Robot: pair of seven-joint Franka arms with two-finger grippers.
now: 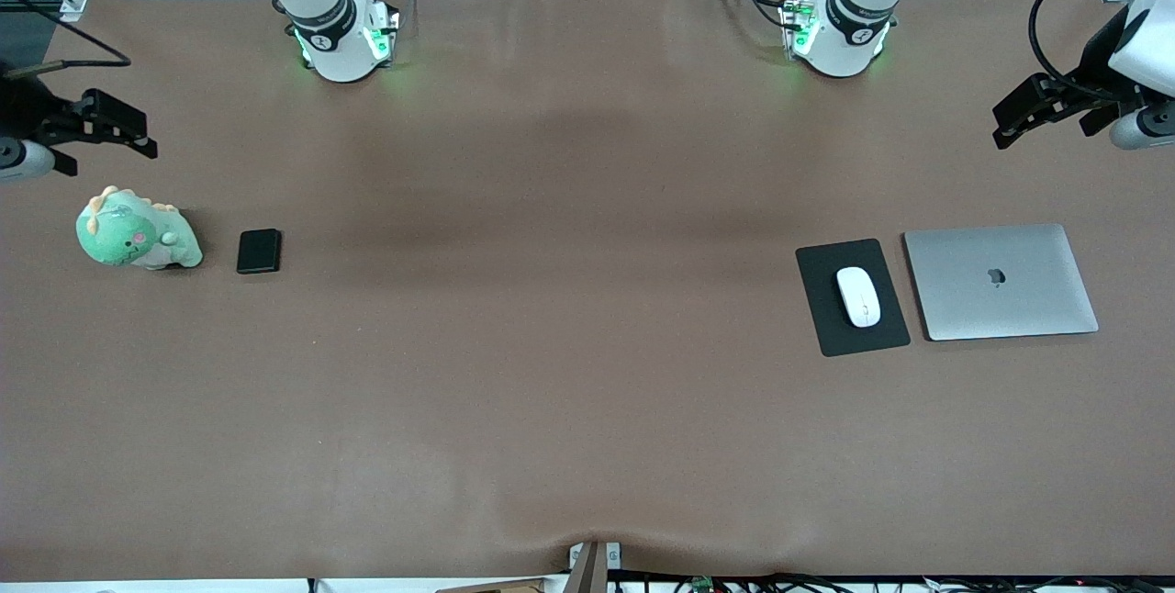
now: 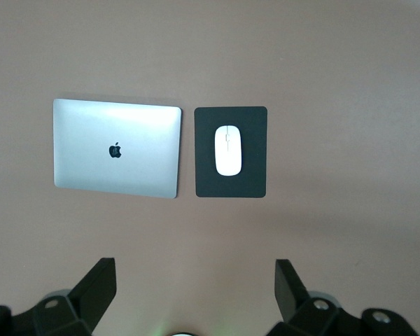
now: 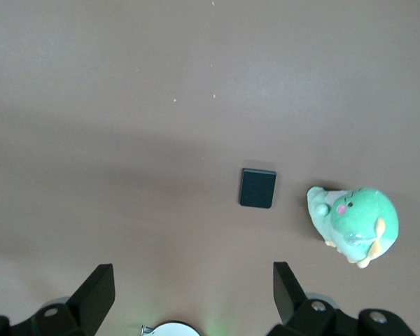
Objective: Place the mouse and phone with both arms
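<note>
The white mouse (image 1: 857, 296) lies on a black mouse pad (image 1: 826, 327) toward the left arm's end of the table; it also shows in the left wrist view (image 2: 229, 150). The black phone (image 1: 259, 251) lies on the table toward the right arm's end, beside a green plush toy; it shows in the right wrist view (image 3: 257, 188). My left gripper (image 1: 1010, 127) hangs open and empty, high over the table edge at its end (image 2: 194, 278). My right gripper (image 1: 138, 136) hangs open and empty, high over the table's right-arm end (image 3: 194, 280).
A closed silver laptop (image 1: 999, 281) lies beside the mouse pad, toward the table's end (image 2: 117, 148). A green plush dinosaur (image 1: 136, 233) sits beside the phone (image 3: 353, 224). Brown cloth (image 1: 551, 345) covers the table.
</note>
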